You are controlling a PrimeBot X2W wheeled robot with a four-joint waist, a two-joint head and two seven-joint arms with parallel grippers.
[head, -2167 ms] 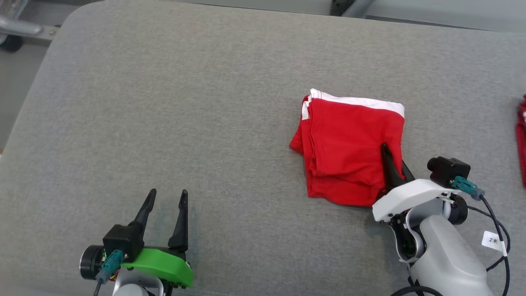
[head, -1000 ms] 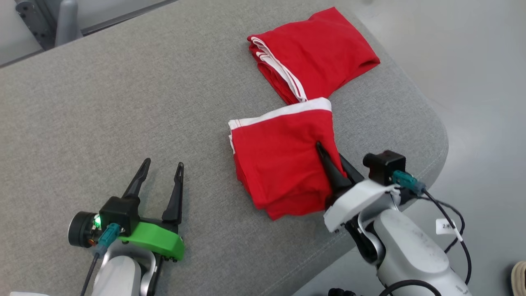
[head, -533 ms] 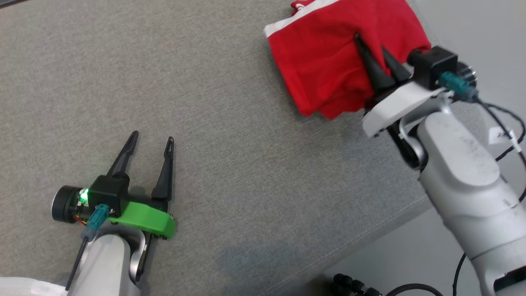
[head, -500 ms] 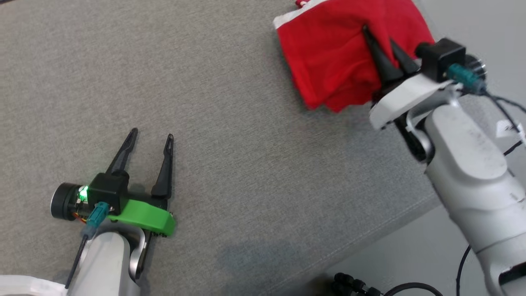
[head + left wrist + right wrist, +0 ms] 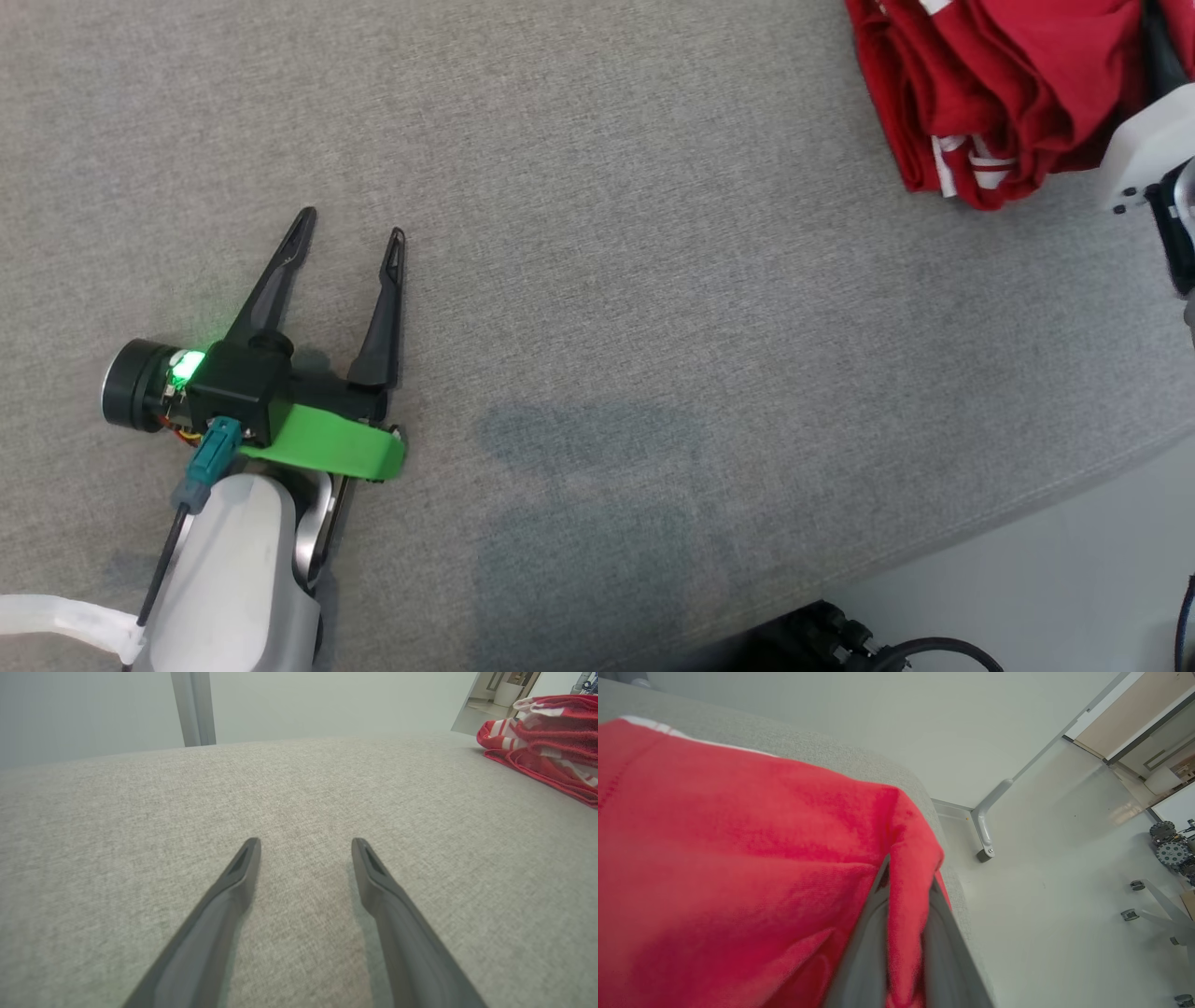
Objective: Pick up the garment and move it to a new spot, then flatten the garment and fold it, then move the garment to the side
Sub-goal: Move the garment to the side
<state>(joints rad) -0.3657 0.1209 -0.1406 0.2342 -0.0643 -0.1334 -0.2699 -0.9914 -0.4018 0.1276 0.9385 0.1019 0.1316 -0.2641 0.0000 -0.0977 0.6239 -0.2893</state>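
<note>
The garment [image 5: 990,93] is red with white trim and lies bunched at the far right of the grey cushion [image 5: 607,280]. My right gripper [image 5: 909,872] is shut on a fold of the garment [image 5: 738,858], red cloth pinched between its two fingers. In the head view its white wrist housing [image 5: 1144,140] sits at the right edge, against the red heap. I cannot tell whether the heap is one garment or two stacked. My left gripper [image 5: 350,226] is open at the lower left, nothing between its fingers [image 5: 243,868]. The left wrist view has the red garment [image 5: 546,742] far to the right.
The cushion's rounded edge [image 5: 1027,504] runs across the lower right, with pale floor [image 5: 1074,579] and black cables [image 5: 840,644] beyond it. In the right wrist view the cushion corner [image 5: 878,770] drops to floor, with a metal foot [image 5: 985,830] and wheeled gear [image 5: 1169,847].
The head camera has swung, so the whole picture has shifted. My right gripper has carried the red garment towards the cushion's far right corner. The left gripper stays open.
</note>
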